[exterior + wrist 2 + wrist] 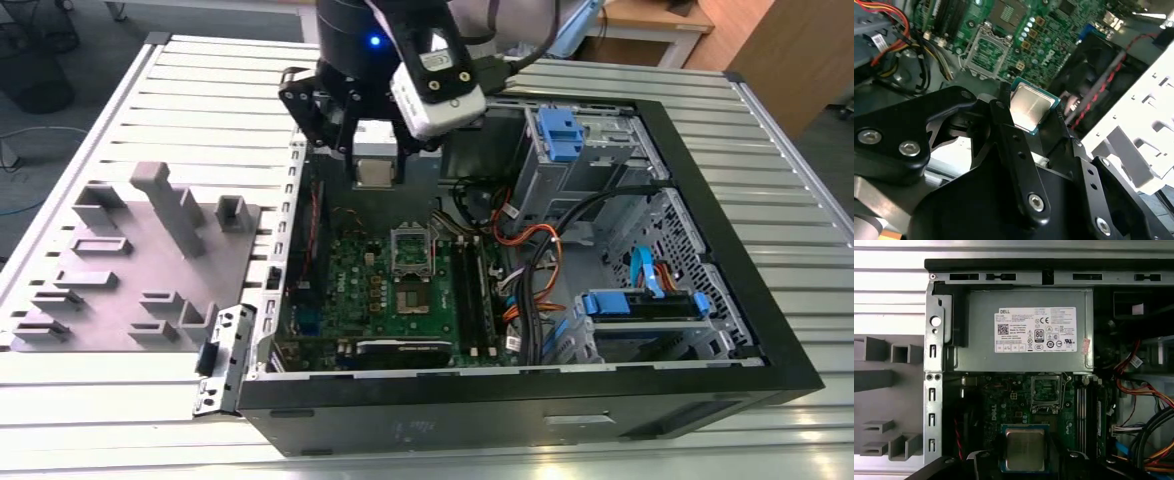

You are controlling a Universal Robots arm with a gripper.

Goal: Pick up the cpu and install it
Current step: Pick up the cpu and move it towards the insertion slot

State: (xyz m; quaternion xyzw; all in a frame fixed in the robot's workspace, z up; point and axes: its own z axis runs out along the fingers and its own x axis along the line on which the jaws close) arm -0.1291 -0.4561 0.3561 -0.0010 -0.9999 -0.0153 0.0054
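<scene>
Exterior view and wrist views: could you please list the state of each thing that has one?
Small silvery square cpu: gripped, held above the green motherboard, not installed.
Black gripper: shut on the cpu.
Dark square socket: empty.
Black computer case: lying on its side, open.

The black metal gripper (1030, 120) clamps the small, flat, square cpu (1030, 106), silvery metal top showing, between its fingers. The cpu is held well above and to one side of the silver-framed square socket (985, 52) of the green motherboard (1054, 35), not seated in it.
</scene>
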